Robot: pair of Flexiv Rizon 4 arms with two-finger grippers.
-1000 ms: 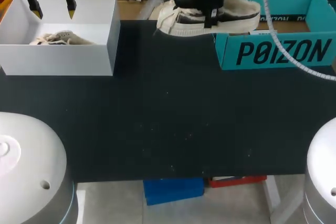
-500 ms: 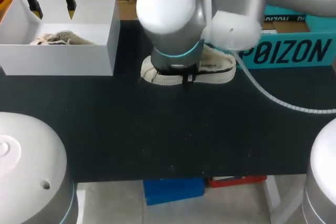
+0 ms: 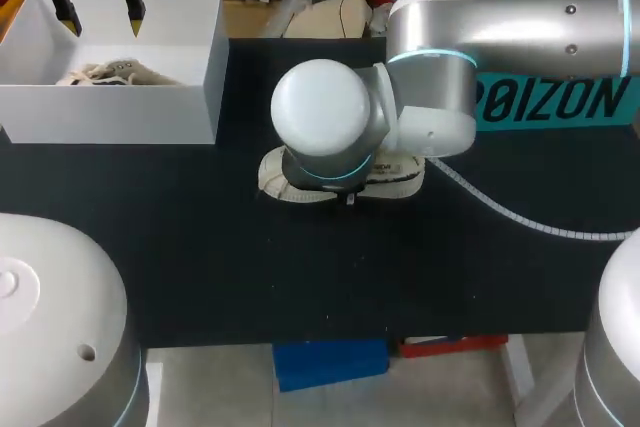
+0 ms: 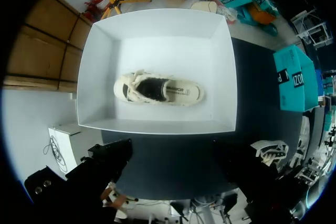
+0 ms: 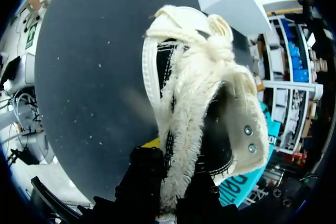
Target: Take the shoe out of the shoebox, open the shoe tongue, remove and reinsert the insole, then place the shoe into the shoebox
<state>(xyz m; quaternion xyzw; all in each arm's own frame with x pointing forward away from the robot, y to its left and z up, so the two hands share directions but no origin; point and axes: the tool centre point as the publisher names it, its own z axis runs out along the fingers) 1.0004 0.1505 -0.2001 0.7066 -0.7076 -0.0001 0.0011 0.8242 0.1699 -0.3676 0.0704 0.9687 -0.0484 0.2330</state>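
Mid-table, one shoe (image 3: 402, 173) lies low under the right arm (image 3: 325, 112); whether its sole touches the table (image 3: 300, 277) can't be told. The right gripper (image 5: 176, 161) is clamped on it, the fleecy collar running down between the two fingers and the toe pointing left. Just behind it stands the teal shoebox (image 3: 560, 102), one of two boxes out there. The other, a white box (image 3: 110, 112), sits at the table's far left corner with a second shoe (image 4: 160, 90) lying flat on its floor. That's two shoes in all. Over that box hangs the left gripper (image 3: 100, 12), yellow tips well apart, holding nothing.
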